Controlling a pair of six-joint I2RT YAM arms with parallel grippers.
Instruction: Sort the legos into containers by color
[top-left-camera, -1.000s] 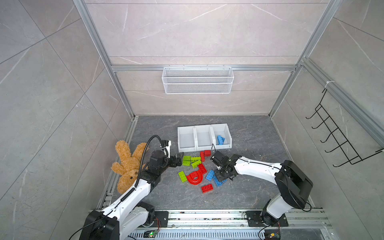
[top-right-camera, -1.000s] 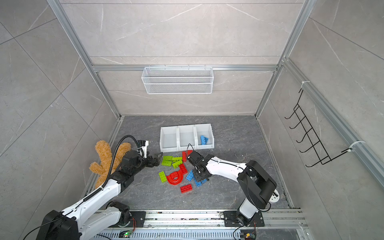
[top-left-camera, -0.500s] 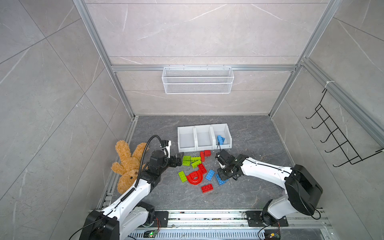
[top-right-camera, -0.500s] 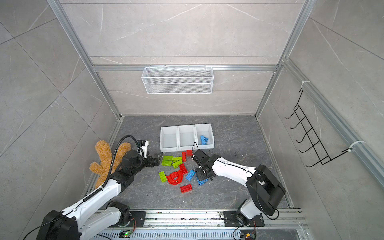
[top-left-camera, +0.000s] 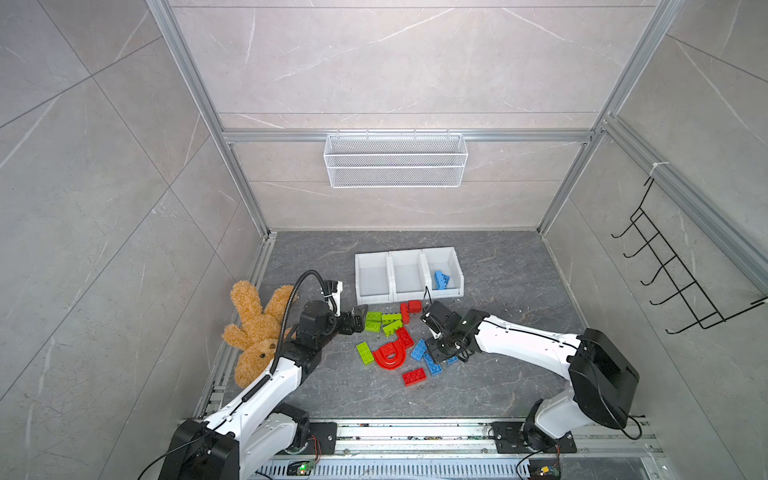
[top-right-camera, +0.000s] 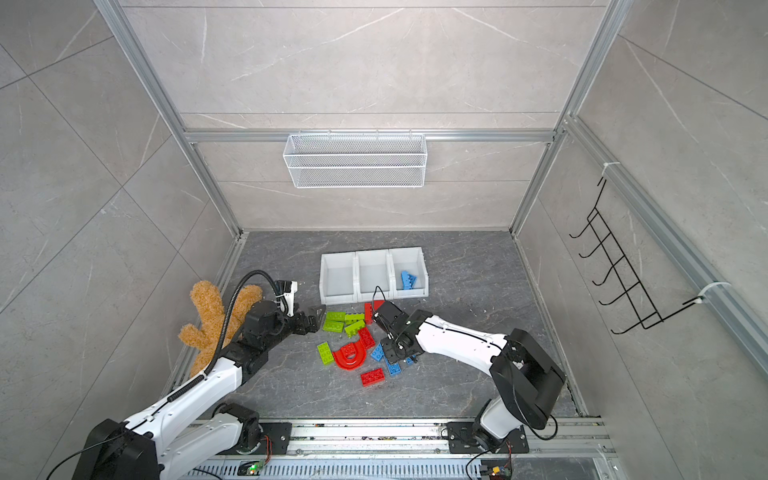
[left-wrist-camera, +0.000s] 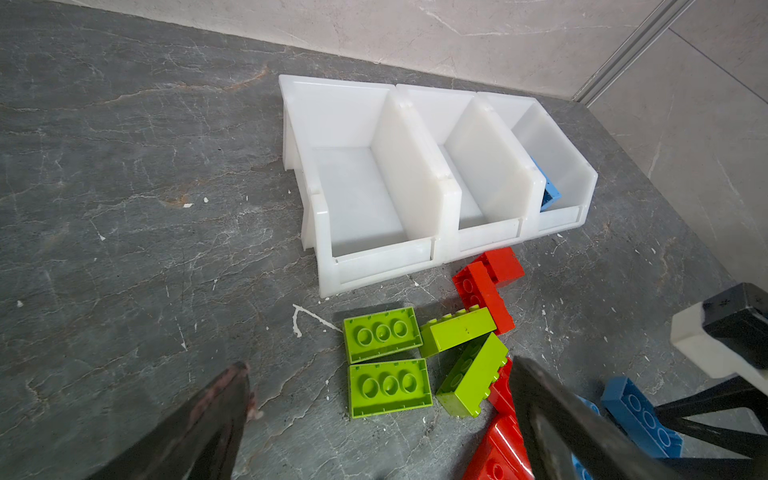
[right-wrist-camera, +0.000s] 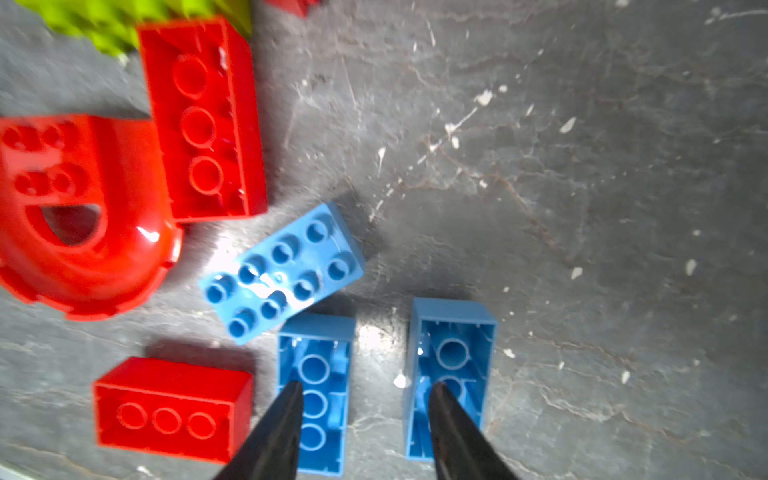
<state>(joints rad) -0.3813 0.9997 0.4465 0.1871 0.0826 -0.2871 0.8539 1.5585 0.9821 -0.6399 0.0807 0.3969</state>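
In both top views we see three white bins (top-left-camera: 407, 259) in a row at the back of the dark desk (top-left-camera: 498, 374). One blue brick (top-left-camera: 441, 279) lies in the bin on the right of the row. The other bricks (top-right-camera: 365, 345) lie mixed up in front of the bins. There are green bricks (top-left-camera: 382, 322), red ones, blue ones and a red arch (top-left-camera: 388, 355). A teddy bear (top-left-camera: 253, 328) lies by the left arm. The left end effector (top-left-camera: 358, 319) is just beside the green bricks. The right end effector (top-left-camera: 439, 356) points down over the blue ones.

In the left wrist view, the left end effector (left-wrist-camera: 379, 365) has its fingers (left-wrist-camera: 199, 415) spread wide and holds nothing. Four of the green bricks lie ahead of it, and two red bricks (left-wrist-camera: 484, 291) lie near the bins.

In the right wrist view, the right end effector (right-wrist-camera: 363, 386) is spread too and pinches nothing. One tip is over each of two blue bricks (right-wrist-camera: 316, 365) that lie upside down, side by side. We cannot tell if the tips touch them.
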